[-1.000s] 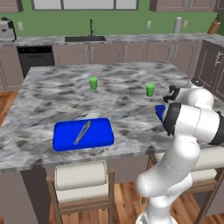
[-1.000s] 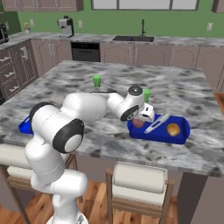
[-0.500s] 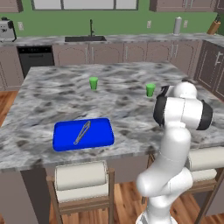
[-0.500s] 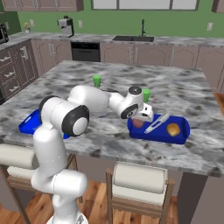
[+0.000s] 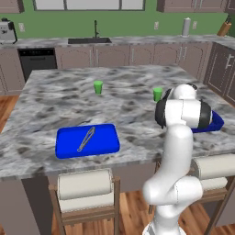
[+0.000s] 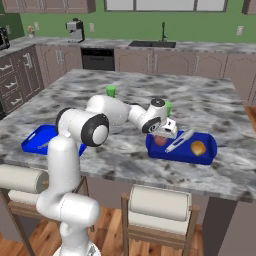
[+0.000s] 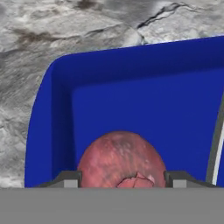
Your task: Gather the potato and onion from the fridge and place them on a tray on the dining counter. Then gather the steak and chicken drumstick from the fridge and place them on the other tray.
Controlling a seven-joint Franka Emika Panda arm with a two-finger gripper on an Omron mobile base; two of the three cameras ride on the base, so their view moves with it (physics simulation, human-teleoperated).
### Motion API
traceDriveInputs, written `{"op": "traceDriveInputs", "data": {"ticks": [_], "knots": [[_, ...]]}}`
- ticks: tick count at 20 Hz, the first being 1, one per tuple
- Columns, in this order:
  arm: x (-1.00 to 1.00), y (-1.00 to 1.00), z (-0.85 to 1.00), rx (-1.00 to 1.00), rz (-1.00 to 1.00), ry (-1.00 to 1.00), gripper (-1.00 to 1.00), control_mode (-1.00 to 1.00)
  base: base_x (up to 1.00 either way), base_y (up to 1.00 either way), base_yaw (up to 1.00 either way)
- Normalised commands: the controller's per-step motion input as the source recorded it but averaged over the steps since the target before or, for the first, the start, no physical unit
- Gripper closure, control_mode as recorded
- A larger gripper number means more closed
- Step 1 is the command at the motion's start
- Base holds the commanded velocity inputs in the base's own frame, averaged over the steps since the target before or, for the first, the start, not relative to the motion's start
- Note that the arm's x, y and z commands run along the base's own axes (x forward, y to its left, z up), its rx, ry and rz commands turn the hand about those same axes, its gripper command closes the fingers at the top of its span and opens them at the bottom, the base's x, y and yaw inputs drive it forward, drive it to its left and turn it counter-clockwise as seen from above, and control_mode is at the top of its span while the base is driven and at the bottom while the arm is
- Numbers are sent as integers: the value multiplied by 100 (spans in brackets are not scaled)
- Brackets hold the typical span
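Note:
My gripper hangs low over the left end of a blue tray on the dining counter, shut on the onion. In the hand view the reddish-purple onion sits between my two fingertips, close above the tray floor. The potato, orange-brown, lies at that tray's right end, beside a silver utensil. The other tray lies to the left and holds just its utensil. The fridge, steak and chicken drumstick are out of view.
Two green cups stand on the counter behind the trays. Stools line the near side of the island. A wall counter with a sink runs along the back.
The arm's elbow has swung in and stands more upright. The gripper has stayed over the tray's left end with the onion in it.

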Motion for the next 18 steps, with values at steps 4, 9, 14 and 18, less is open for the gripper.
{"op": "traceDriveInputs", "data": {"ticks": [4,9,14,18], "knots": [[18,-10,-28,1,0,4,100,-100,0,0,0],[8,-1,-29,1,0,1,-100,-100,0,0,0],[-5,0,-6,1,0,0,-100,-100,0,0,0],[-21,0,0,0,0,-2,-100,-100,0,0,0]]}}
